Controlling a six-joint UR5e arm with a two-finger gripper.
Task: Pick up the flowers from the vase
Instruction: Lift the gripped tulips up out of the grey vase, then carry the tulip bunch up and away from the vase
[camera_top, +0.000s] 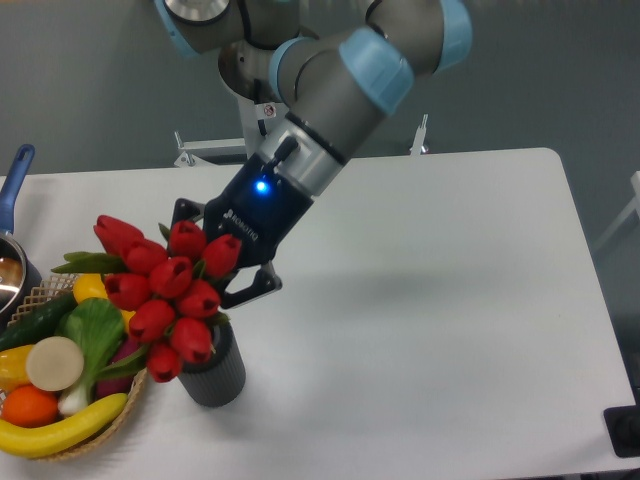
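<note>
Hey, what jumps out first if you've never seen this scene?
The red flowers, a bright bunch at lower left, held by the gripper just above the dark grey vase. Beside them, at the table's left edge, sits a basket of colourful toy fruit and vegetables.

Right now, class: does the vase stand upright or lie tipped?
Upright: the vase stands on its base, mouth upward, under the flowers.

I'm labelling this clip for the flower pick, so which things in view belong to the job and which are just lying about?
Part of the job:
- the flowers, a red tulip bunch
- the vase, dark grey, under the bunch
- the gripper, shut on the bunch

Just lying about:
- the wicker basket of toy fruit and vegetables
- the banana
- the pot at the left edge
</note>
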